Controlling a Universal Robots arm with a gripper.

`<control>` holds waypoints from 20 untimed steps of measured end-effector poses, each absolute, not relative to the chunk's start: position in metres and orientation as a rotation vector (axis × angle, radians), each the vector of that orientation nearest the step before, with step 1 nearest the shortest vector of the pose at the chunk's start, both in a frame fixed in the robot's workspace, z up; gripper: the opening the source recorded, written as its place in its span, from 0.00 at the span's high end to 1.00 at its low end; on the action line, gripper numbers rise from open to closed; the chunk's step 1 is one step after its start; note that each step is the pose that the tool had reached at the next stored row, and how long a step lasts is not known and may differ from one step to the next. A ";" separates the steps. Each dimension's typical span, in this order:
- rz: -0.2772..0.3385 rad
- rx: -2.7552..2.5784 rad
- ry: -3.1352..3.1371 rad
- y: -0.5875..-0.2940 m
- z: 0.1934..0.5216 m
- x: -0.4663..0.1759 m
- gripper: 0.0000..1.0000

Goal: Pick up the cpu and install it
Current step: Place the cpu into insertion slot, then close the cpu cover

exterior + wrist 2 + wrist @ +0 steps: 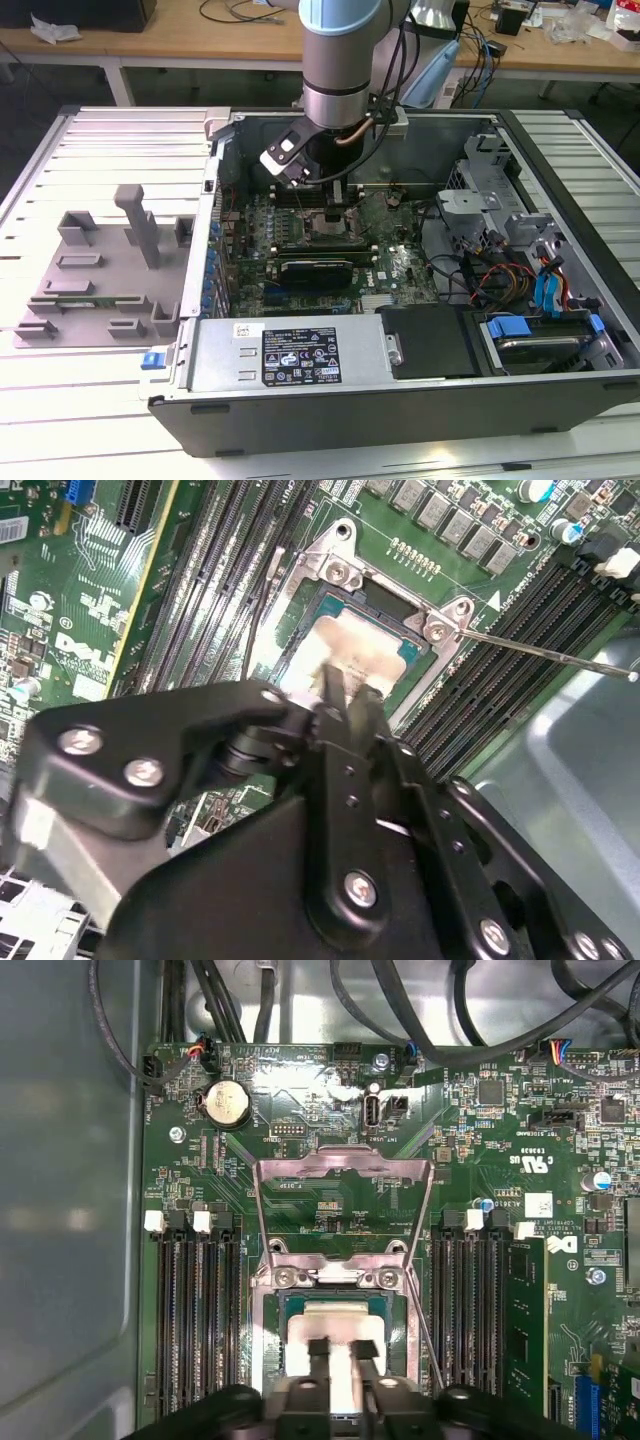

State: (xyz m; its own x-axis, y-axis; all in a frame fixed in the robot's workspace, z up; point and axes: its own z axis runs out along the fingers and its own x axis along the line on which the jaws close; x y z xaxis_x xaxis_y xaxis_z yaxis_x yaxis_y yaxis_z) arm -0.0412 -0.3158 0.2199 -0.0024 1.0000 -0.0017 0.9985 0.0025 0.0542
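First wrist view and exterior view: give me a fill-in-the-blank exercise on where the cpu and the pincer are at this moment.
1. In the first wrist view, the hinged metal load plate is swung ____.
2. The cpu lies inside the ____ frame on the motherboard.
3. The pincer hangs right over the ____.
4. In the exterior view, the arm reaches down into an open computer ____.

Missing words: open; socket; cpu; case.

Beyond my station: a pale slatted worktable (80,140) — ribbed, evenly lit. Behind it, a wooden bench (200,45) on white legs (116,80), strewn with cables (235,12); dark floor (60,85) beneath.
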 end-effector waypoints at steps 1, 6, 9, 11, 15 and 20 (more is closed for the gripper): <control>0.058 2.190 2.196 -0.316 0.220 -0.041 0.89; 0.058 2.190 2.196 -0.316 0.220 -0.041 0.89; 0.052 2.193 2.198 -0.316 0.220 -0.041 0.89; 0.038 2.199 2.205 -0.316 0.219 -0.040 0.89; 0.038 2.199 2.205 -0.316 0.210 -0.040 0.89; 0.038 2.199 2.205 -0.316 0.205 -0.037 0.89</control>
State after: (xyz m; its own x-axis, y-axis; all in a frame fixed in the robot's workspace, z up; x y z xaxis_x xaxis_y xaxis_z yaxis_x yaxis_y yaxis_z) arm -0.0374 -0.3158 0.2048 -0.0024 1.0000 -0.0021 0.9993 0.0025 0.0363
